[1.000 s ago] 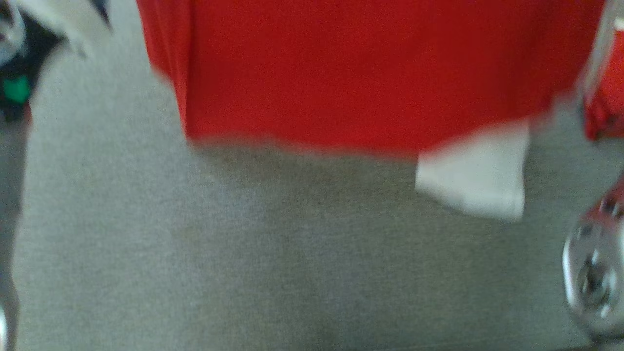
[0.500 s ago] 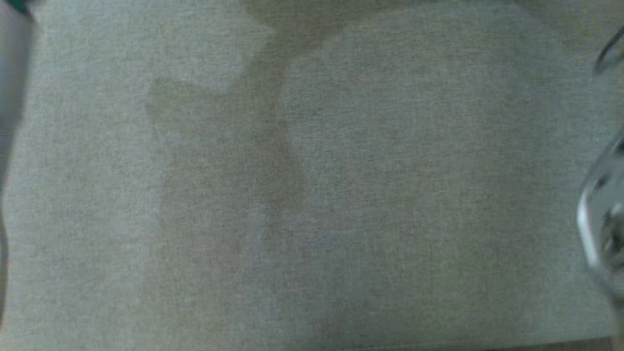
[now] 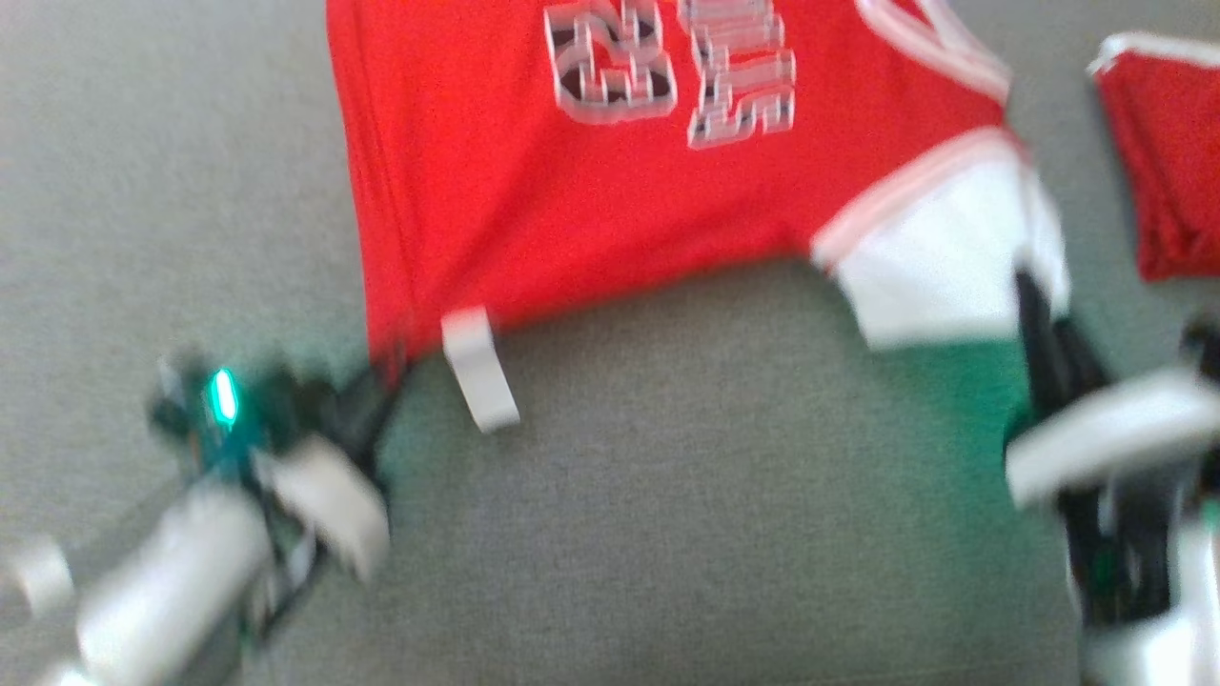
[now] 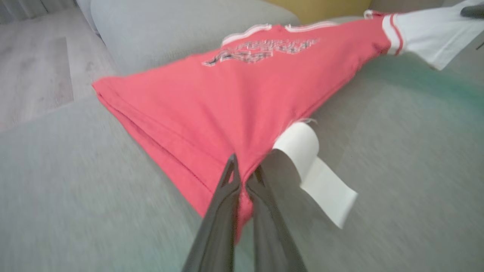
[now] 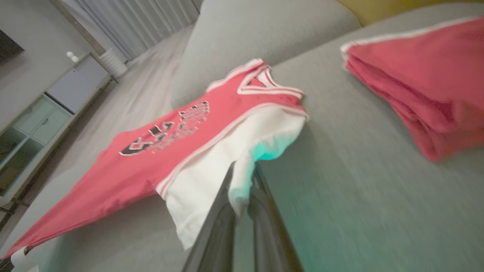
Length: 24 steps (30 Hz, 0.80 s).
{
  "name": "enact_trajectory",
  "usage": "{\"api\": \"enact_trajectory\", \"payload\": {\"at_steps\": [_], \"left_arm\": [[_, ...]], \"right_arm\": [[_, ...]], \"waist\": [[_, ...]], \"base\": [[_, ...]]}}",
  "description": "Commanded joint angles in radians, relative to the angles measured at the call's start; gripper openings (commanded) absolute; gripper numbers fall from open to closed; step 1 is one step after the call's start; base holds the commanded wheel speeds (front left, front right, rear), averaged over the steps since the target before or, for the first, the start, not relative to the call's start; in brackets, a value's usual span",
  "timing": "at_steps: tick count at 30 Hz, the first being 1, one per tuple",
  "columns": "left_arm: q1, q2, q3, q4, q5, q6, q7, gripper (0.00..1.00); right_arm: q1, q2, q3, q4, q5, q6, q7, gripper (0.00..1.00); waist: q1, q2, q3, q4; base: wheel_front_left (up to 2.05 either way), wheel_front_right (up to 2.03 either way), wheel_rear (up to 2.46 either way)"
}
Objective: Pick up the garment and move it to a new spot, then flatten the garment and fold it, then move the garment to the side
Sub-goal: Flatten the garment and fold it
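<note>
Head view: limp red garment (image 3: 591,191) on woven grey upholstery (image 3: 667,495)

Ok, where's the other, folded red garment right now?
The folded red garment lies on the grey sofa at the head view's upper right, apart from the jersey on its left.

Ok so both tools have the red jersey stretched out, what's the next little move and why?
Probably lower both tools together so the jersey lies flat on the grey cushion. The left tool pinches its red hem corner, the right tool its white sleeve, and the cloth is stretched between them with its near edge raised. Stay clear of the folded red garment.
</note>
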State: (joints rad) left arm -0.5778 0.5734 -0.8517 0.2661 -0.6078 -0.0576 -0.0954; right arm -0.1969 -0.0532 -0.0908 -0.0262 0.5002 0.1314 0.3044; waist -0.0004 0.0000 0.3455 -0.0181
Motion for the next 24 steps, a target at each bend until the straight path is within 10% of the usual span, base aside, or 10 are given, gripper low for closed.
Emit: {"api": "enact_trajectory", "payload": {"at_steps": [1,11,24], "left_arm": [[0.059,0.065,0.017,-0.053,-0.003,0.037,-0.021,0.00],[0.497,0.078,-0.068,-0.238,-0.065,0.236,-0.039,0.00],[0.305,0.136,0.036,-0.407,-0.338,0.125,0.266,0.00]], "right_arm": [[0.078,0.003,0.021,-0.080,-0.005,-0.001,0.005,0.00],[0.555,0.003,-0.035,-0.190,0.017,-0.001,0.034,0.00],[0.178,0.003,-0.035,-0.233,-0.007,-0.001,0.346,0.00]], "waist": [[0.0004,0.0000,-0.096,0.000],[0.0004,0.0000,-0.171,0.009],[0.0004,0.0000,-0.106,0.044]], "base": [[0.00,0.00,0.00],[0.00,0.00,0.00],[0.00,0.00,0.00]]}}
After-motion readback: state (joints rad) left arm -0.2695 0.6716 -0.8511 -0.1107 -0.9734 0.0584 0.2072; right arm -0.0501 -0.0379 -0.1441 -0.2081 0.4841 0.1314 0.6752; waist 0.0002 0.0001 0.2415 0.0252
